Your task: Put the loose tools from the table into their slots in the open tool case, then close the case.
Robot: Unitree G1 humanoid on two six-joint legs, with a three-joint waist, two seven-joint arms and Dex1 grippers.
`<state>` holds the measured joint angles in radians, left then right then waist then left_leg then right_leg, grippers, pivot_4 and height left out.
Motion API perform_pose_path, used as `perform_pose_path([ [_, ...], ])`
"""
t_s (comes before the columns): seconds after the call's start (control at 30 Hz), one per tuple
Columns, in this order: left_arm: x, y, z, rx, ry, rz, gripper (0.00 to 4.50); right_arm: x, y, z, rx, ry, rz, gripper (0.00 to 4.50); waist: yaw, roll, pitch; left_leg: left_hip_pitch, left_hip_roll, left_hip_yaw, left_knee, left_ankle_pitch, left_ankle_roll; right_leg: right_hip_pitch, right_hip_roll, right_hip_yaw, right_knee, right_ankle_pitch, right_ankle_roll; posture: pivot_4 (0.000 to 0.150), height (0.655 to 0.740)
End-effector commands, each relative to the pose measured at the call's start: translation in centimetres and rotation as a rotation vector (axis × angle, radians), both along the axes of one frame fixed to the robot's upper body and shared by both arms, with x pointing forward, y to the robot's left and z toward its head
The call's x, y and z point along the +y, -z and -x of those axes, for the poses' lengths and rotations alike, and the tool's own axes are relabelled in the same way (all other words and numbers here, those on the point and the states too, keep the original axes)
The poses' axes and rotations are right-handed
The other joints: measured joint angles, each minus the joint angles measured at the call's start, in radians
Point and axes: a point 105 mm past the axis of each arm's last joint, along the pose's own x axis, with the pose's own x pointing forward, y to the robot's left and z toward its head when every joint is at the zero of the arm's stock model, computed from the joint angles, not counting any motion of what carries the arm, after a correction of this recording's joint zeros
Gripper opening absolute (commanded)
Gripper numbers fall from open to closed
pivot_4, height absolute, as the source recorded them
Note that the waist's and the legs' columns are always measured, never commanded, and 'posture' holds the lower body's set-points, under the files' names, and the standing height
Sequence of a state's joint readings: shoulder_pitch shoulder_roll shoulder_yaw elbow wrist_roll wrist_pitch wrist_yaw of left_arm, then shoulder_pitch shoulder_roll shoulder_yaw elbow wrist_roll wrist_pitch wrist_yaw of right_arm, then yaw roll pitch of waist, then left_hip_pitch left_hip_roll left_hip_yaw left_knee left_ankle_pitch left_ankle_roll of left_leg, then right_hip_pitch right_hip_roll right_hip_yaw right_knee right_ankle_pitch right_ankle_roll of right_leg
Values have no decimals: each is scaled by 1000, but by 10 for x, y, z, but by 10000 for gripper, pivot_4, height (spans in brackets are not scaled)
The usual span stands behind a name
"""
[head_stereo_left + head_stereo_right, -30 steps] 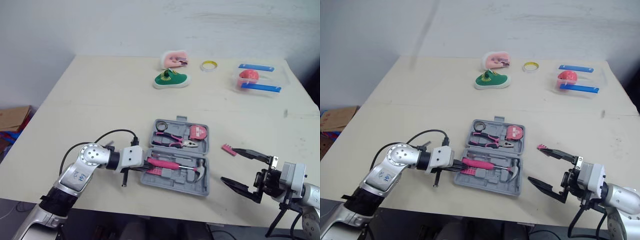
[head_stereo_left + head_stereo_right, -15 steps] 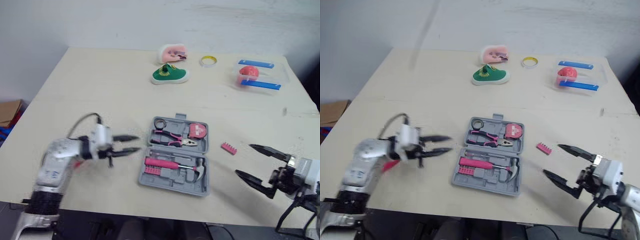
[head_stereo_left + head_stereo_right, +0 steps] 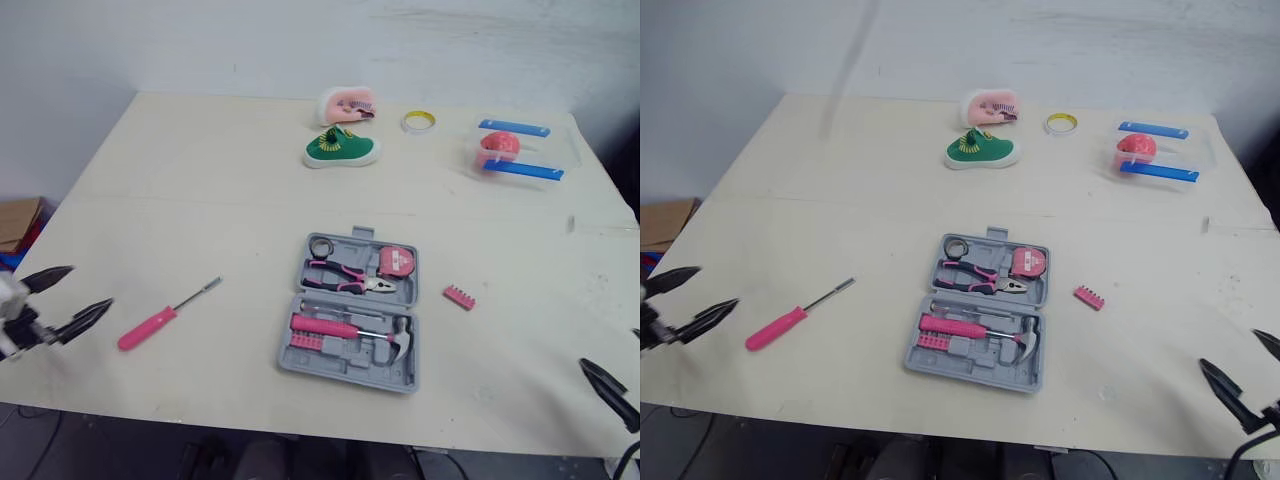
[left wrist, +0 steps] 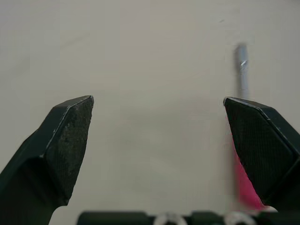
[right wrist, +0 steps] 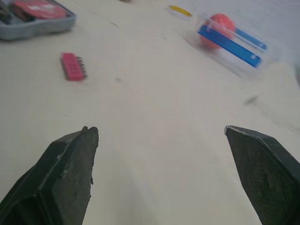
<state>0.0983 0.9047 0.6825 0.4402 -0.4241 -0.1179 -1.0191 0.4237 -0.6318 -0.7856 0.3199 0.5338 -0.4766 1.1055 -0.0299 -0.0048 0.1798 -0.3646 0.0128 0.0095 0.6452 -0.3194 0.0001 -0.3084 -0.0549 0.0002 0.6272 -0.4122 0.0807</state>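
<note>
Since the pink-handled screwdriver (image 3: 163,316) lies loose on the table (image 3: 200,180), left of the open tool case (image 3: 352,355) and just right of my left gripper (image 3: 90,285), I judge that picking it up is a step still to come. My left fingers (image 4: 65,136) are spread wide with nothing between them. In the left wrist view the screwdriver runs close beside one finger rather than down the middle, so to pick it up I should shift sideways until the handle sits centred. I should then close across the thick handle, not the thin shaft. The handle looks like smooth, rounded plastic that may roll, and the slim bare-metal shaft points far and right toward the case. My right gripper (image 3: 1230,350) hangs at the near right edge, its fingers also spread and empty. It is well apart from the small pink bit holder (image 3: 459,297), a flat ribbed strip lying just right of the case. The case is grey moulded plastic with shaped recesses already holding pliers (image 3: 345,280), a red tape measure (image 3: 397,263) and a hammer (image 3: 398,340). I cannot tell which recess is free for the screwdriver.
</note>
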Motion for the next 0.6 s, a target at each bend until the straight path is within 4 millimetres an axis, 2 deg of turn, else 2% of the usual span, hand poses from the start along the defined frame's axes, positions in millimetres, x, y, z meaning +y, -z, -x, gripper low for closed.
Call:
perform_pose_path([
  [0.03,24,-5,12,-50,-126,0,44887,-18,0,15,0,79,39,45000,0,0,0,0,0,0,0,0,0,0,0,0,0,0,0,1500,7400],
  [0.13,33,-6,15,-83,-191,1,44887,-24,4,20,6,116,32,45000,0,0,0,0,0,0,-1,0,0,0,-1,-1,0,0,-1,1500,7400],
  [0.2,32,-6,16,-91,-199,4,44887,-25,6,21,5,125,19,45000,-1,0,0,0,0,0,-1,-1,-1,0,-1,-1,0,0,-1,1500,7400],
  [0.3,10,-14,4,-121,-117,9,44887,-15,7,11,-5,74,0,45000,-2,1,0,0,-1,0,-1,-1,-1,0,-2,-1,0,0,-1,1500,7400],
  [0.4,-13,-24,-11,-143,-17,-1,44887,-2,1,-8,-18,8,-16,45000,-2,1,0,0,-1,0,-1,-1,-1,0,-2,-1,1,0,-1,1500,7400],
  [0.47,-20,-26,-14,-145,12,-9,44887,1,0,-14,-13,-3,-20,45000,-2,1,0,0,-1,0,-1,0,-1,0,-2,-1,1,0,-1,1500,7400],
  [0.53,-36,-33,-23,-175,76,-41,44887,8,-9,-29,-28,-34,-47,45000,-3,2,-1,0,-1,0,0,0,-1,0,-1,-1,1,0,0,1500,7400],
  [0.6,-60,-42,-34,-205,166,-29,44887,24,-22,-47,-47,-110,-44,45000,-2,3,0,-1,-1,1,-1,-1,-1,-1,-1,-1,0,0,0,1500,7400],
])
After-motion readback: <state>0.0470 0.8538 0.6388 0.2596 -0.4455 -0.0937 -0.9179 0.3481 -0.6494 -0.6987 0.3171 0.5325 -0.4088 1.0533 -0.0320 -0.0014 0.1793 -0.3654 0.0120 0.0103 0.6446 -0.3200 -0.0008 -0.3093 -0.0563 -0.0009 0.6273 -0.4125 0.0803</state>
